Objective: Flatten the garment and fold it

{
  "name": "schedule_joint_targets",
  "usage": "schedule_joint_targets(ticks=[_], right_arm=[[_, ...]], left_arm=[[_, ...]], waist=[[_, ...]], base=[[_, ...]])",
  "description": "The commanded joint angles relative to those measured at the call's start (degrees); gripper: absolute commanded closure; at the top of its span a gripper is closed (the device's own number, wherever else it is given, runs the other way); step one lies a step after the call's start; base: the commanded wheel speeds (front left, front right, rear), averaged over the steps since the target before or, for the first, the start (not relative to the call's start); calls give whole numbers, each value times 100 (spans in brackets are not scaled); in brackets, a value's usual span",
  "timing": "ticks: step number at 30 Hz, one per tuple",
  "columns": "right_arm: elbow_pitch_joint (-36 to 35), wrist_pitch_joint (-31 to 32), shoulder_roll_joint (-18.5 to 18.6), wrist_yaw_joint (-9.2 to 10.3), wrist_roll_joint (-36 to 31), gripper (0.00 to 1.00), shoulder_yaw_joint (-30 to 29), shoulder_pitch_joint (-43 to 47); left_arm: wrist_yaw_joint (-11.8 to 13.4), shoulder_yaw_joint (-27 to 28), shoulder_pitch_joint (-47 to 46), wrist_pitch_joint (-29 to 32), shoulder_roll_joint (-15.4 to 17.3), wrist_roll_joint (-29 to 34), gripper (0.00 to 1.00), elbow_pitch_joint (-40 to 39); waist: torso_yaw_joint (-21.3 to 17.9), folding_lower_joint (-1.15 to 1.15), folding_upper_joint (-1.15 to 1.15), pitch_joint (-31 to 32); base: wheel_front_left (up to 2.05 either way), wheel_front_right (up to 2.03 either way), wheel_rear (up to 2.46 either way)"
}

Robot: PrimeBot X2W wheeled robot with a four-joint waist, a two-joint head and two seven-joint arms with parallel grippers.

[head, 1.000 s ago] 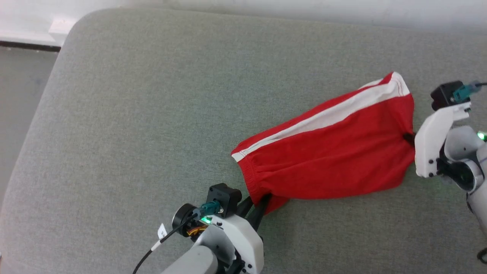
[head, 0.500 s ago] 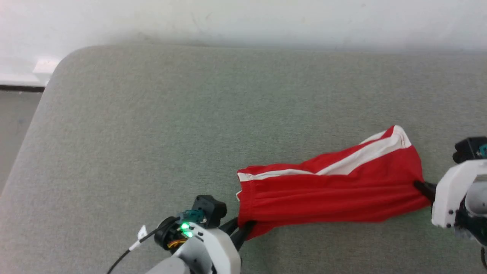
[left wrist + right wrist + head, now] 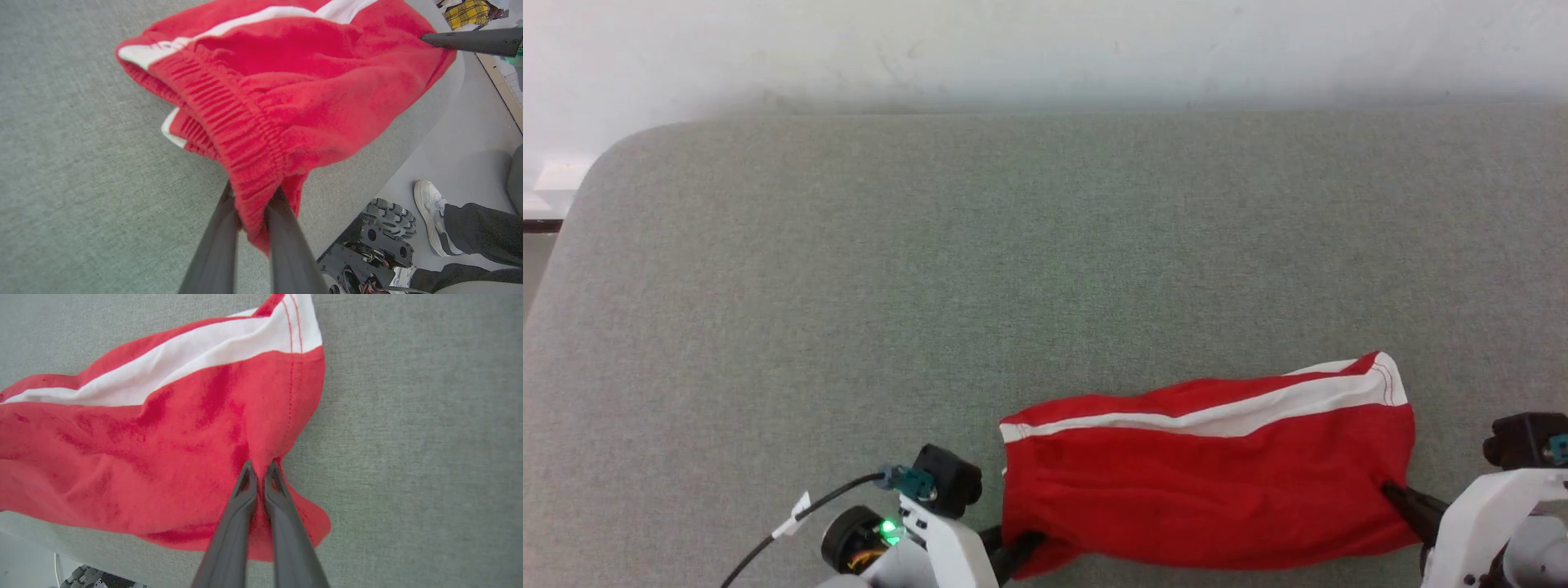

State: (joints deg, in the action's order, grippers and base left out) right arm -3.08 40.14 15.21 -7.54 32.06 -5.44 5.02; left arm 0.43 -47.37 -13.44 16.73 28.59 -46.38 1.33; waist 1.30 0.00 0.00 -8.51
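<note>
While the left claw (image 3: 256,201) pinches the waistband (image 3: 229,118) and the right claw (image 3: 258,470) pinches the hem (image 3: 292,400), the garment (image 3: 1201,482) is stretched flat, maybe folded once; more folding is left.

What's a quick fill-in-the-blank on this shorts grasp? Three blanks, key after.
The left gripper is shut on the garment's gathered elastic ____.
The right gripper is shut on its stitched leg ____.
Its side stripe is ____.
Missing: waistband, hem, white.
</note>
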Motion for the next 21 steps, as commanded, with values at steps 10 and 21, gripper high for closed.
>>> schedule_joint_targets(ticks=[10,21], right_arm=[[522,-715,94,5,-459,50,293,-79],[195,-1631,413,5,-377,0,347,23]], left_arm=[[-209,-244,33,5,-30,116,0,469],[68,160,163,-1162,-107,337,0,381]], waist=[[105,0,0,-68],[382,0,0,408]], base=[[0,0,0],[0,0,0]])
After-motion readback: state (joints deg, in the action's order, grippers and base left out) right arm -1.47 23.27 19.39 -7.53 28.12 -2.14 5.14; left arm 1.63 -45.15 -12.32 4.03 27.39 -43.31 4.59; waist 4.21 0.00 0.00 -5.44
